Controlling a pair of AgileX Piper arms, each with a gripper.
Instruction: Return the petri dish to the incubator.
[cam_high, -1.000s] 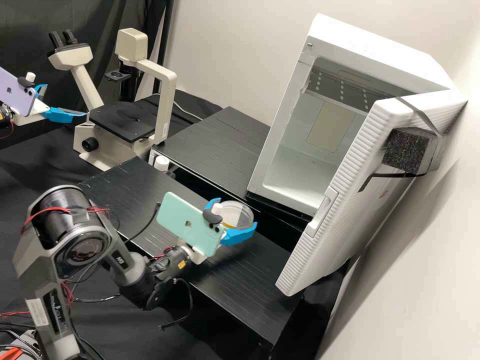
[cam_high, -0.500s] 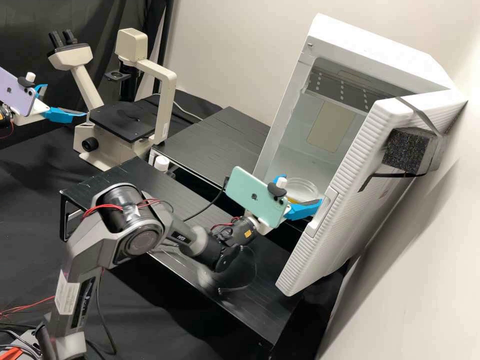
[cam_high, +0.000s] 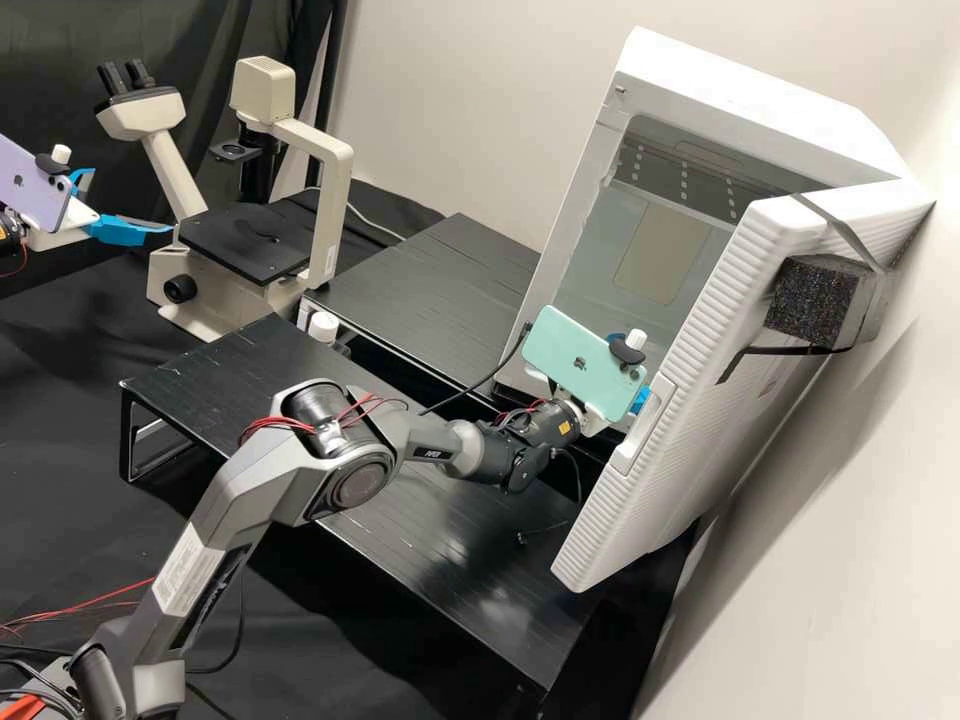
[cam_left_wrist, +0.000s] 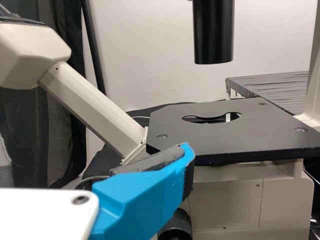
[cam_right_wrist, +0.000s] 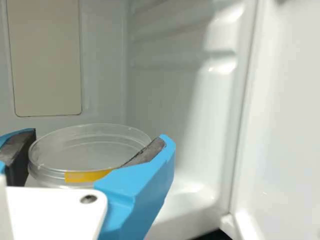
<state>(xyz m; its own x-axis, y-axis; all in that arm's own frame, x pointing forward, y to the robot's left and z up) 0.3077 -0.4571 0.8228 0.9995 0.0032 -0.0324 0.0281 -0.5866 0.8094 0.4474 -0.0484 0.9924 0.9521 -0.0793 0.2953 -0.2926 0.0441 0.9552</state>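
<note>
Round, shallow and see-through for the dish (cam_right_wrist: 95, 145), with a yellow strip (cam_right_wrist: 82, 176) along part of the side. Held roughly level in the right gripper (cam_high: 641, 402), just inside the incubator (cam_high: 745, 85); unclear whether touching the floor there. White and boxy for the incubator, close to a pale wall (cam_high: 450, 100), with the door (cam_high: 690, 400) swung wide open. Ribbed along the door, with a long white handle (cam_high: 645, 425) and a black foam block (cam_high: 815, 300) strapped on. Inside, smooth pale walls, a beige rectangle (cam_right_wrist: 45, 60) at the back and a dark dotted panel (cam_high: 680, 180) up top.
</note>
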